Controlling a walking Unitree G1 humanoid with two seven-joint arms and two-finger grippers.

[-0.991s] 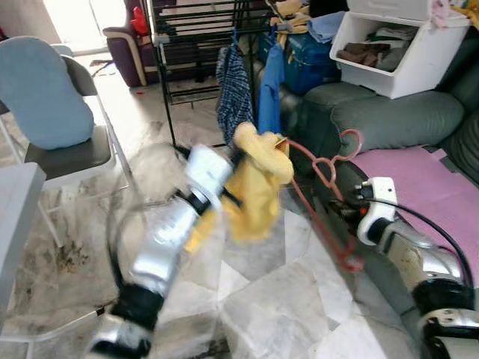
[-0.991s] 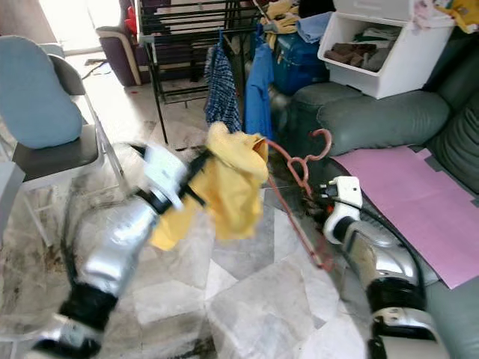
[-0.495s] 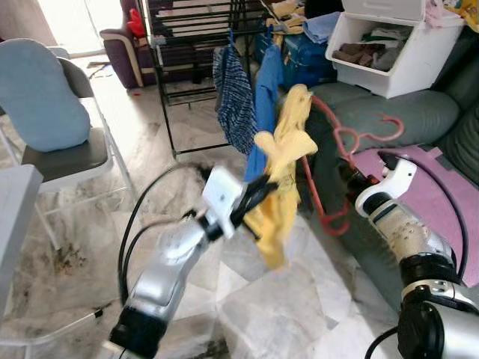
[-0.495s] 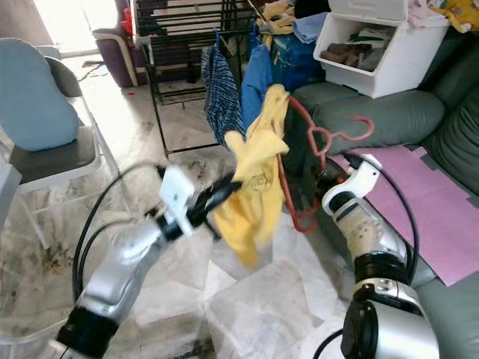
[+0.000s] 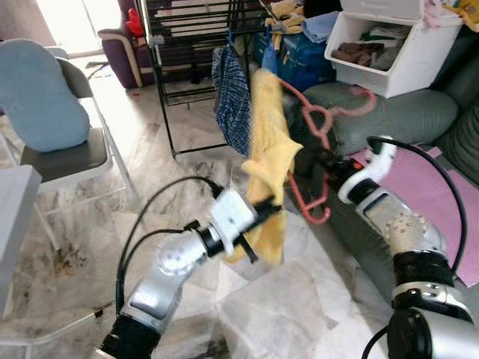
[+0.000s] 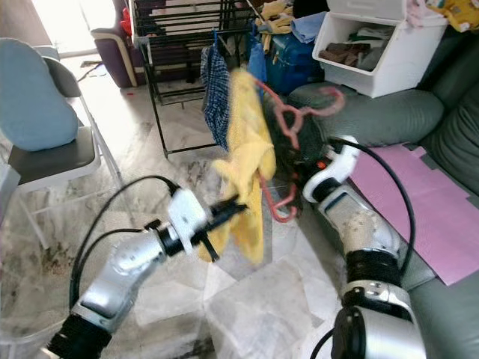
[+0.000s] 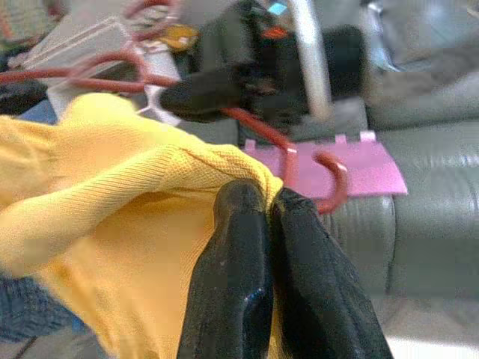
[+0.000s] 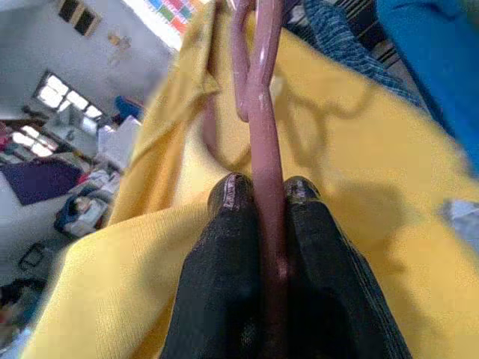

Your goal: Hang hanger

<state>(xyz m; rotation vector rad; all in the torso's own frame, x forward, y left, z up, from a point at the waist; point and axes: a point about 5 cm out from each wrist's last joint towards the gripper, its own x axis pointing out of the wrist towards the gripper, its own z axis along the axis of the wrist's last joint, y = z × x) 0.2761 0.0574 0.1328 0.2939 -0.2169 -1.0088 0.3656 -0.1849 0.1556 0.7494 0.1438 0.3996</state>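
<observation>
A yellow garment (image 5: 269, 149) hangs on a pink-red hanger (image 5: 320, 123), held up in front of the black drying rack (image 5: 194, 30). My right gripper (image 5: 326, 158) is shut on the hanger's bar (image 8: 262, 112), with yellow cloth (image 8: 359, 172) behind it. The hanger's hook (image 5: 361, 99) points right, towards the sofa. Lower down, my left gripper (image 5: 271, 208) is shut on a fold of the garment's hem (image 7: 112, 194); its fingertips (image 7: 239, 202) pinch the cloth. The hanger's curved end (image 7: 329, 176) shows beyond them.
A checked cloth (image 5: 232, 97) and a blue shirt hang on the rack. A chair with a blue cushion (image 5: 45, 97) stands at the left. The grey sofa (image 5: 404, 112) carries a white bin (image 5: 397, 45) and a pink sheet (image 5: 456, 202). Marble floor lies below.
The right gripper has carried the hanger left and up, closer to the rack. The garment swung with it and now hangs straighter. The left gripper keeps hold of the hem, slightly lower.
</observation>
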